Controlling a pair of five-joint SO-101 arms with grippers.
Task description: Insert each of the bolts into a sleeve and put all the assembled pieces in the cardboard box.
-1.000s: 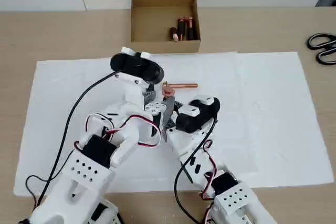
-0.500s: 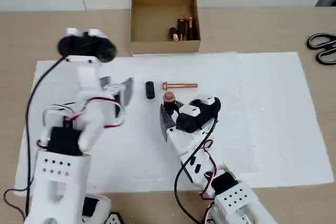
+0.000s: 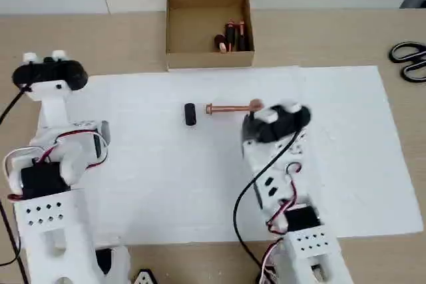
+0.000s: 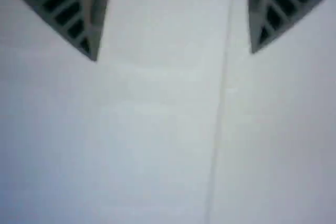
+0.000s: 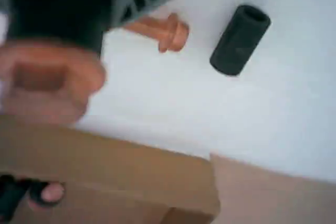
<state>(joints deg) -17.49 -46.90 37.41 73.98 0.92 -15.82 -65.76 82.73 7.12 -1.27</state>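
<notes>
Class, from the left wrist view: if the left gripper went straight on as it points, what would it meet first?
Probably the white paper sheet. The left gripper points at it, fingers open, with nothing in between; how far off it lies is unclear.

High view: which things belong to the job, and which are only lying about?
Job: cardboard box, assembled pieces inside it, black sleeve, loose bolt, second bolt in the right gripper.
Lying about: scissors, white paper.
</notes>
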